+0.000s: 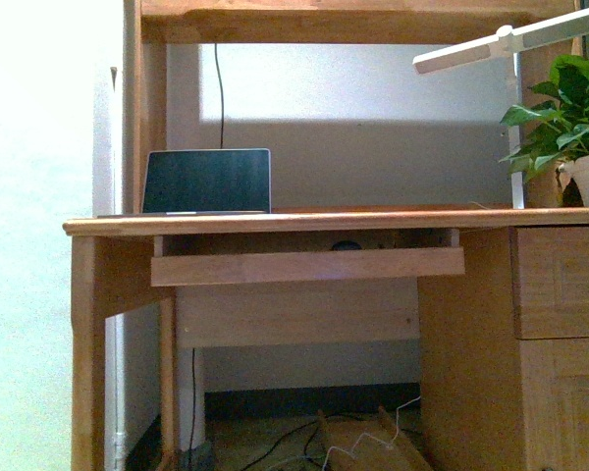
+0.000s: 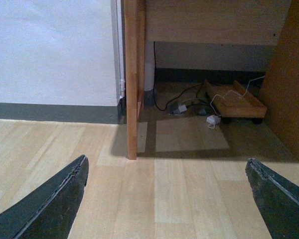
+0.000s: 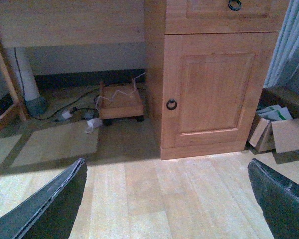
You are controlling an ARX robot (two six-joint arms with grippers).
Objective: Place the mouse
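Matte plastic mouse [image 1: 346, 245] under the desk [image 1: 393, 222] looks light, rigid, slick; pinch its flanks. Left claw [image 2: 165, 162] and right claw [image 3: 166, 163] gape empty.

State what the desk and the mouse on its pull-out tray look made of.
Desk: light wood or wood veneer with a satin sheen; grain lines show. Mouse: probably dark matte plastic, but only a small dark dome shows, too small to confirm.
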